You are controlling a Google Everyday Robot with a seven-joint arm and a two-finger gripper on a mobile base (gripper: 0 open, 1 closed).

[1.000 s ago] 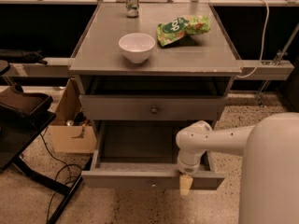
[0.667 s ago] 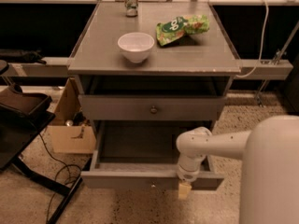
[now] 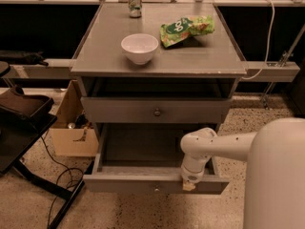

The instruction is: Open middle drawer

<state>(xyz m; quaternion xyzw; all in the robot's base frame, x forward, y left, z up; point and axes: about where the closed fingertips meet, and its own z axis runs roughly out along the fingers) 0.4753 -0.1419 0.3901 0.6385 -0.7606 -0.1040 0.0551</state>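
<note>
The middle drawer [image 3: 143, 184] of the grey cabinet is pulled out, and its grey inside [image 3: 143, 144] shows. Its small round knob [image 3: 157, 189] sits at the centre of the flat front. My gripper [image 3: 189, 185] hangs from the white arm [image 3: 209, 144] and points down at the drawer's front edge, right of the knob. Its beige tip rests over the top of the drawer front. The drawer above [image 3: 155, 111] is closed, with its own knob [image 3: 157, 112].
On the cabinet top [image 3: 105, 56] stand a white bowl [image 3: 139, 47], a green snack bag [image 3: 186, 28] and a can [image 3: 135, 2]. A cardboard box [image 3: 74, 135] and a dark stand with cables [image 3: 28, 123] are on the floor at the left.
Almost nothing has changed. The drawer stays pulled out and the gripper stays at its front edge, with a slight shift of the wrist and its jaws now nearly closed.
</note>
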